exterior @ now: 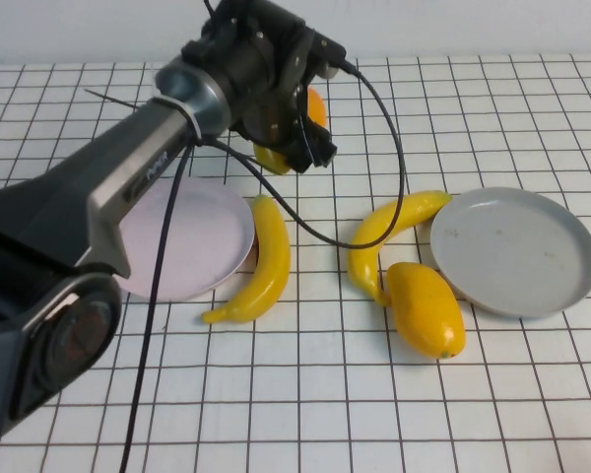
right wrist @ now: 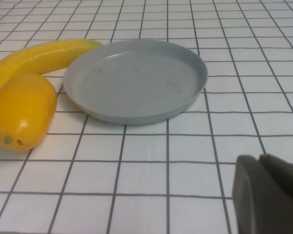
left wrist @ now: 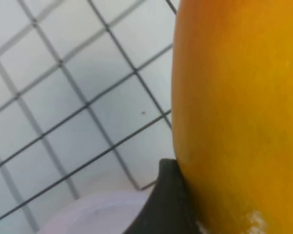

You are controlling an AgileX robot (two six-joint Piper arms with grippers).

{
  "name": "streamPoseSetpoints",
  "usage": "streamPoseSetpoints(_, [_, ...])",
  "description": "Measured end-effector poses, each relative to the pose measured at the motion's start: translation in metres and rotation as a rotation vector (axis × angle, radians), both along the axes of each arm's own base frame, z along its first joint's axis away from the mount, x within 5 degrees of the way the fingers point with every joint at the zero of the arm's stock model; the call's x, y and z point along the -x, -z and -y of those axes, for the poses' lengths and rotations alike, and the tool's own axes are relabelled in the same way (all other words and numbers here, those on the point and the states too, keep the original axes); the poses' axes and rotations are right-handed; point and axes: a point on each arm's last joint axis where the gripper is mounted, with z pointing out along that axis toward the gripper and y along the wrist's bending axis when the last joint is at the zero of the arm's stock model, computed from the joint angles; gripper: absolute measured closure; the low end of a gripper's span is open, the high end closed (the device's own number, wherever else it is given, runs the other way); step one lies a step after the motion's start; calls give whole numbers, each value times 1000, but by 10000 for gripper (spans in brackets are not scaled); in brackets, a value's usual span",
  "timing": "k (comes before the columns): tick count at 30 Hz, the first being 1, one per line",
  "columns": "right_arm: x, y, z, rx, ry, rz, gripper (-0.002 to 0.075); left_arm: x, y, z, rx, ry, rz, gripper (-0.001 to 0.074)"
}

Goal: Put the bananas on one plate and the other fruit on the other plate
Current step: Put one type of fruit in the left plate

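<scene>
Left tool (exterior: 300, 128) grips a mango-like fruit (exterior: 310, 113)
Pink plate (exterior: 202, 236) just below-left of it; right tool (right wrist: 268, 195), empty, near grey plate (right wrist: 136, 80).

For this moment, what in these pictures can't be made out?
- Left gripper, high view: its own wrist hides most of the mango it clamps.
- Pink plate, high view: the left arm covers one side.
- Right gripper, right wrist view: cut off at the edge; absent from the high view.
- Mango, left wrist view: fills the picture's right side, ends cut off.

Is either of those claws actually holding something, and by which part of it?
Yes: the left gripper grips a mango-like fruit by its side. The right gripper, near the grey plate, holds nothing.
</scene>
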Motion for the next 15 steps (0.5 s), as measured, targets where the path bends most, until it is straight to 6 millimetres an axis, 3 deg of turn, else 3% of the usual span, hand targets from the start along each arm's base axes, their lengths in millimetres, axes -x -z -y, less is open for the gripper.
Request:
streamPoseSetpoints(3, [0,0,0,0,0,0,742,15,-31,-8,-2,-27,1,208])
streamPoseSetpoints(5, [0,0,0,0,0,0,742,24,-41,-14,-11,-49,-20,208])
streamPoseSetpoints(7, [0,0,0,0,0,0,742,32,-39,-20,-28,-66,-55,208])
streamPoseSetpoints(11, [0,0,0,0,0,0,742,44,-12,-45,-66,-136,-149,208])
streamPoseSetpoints(15, [0,0,0,0,0,0,742,57,-1,-75,8,-201,-125,208])
